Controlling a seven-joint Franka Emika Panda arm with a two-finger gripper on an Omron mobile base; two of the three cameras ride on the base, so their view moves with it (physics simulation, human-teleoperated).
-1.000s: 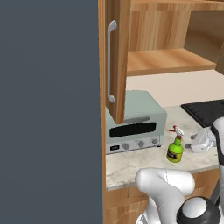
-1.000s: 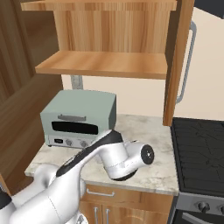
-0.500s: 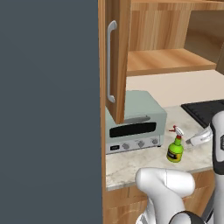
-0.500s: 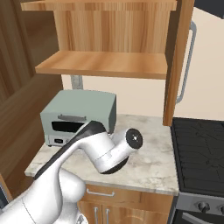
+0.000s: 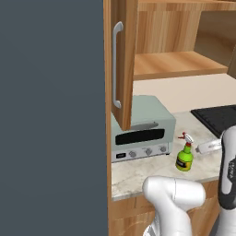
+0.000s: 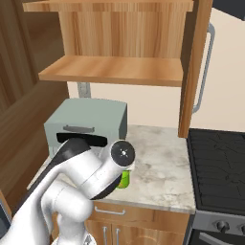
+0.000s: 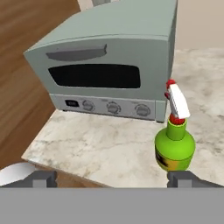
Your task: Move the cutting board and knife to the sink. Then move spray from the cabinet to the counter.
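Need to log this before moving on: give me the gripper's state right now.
Gripper: open, holding nothing; the spray stands free on the counter by its right fingertip.

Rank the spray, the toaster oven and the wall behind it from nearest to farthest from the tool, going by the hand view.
1. Spray: just ahead of the open tool, toward its right finger.
2. Toaster oven: behind the spray, center and left.
3. Wall: farthest, behind the oven, upper right.
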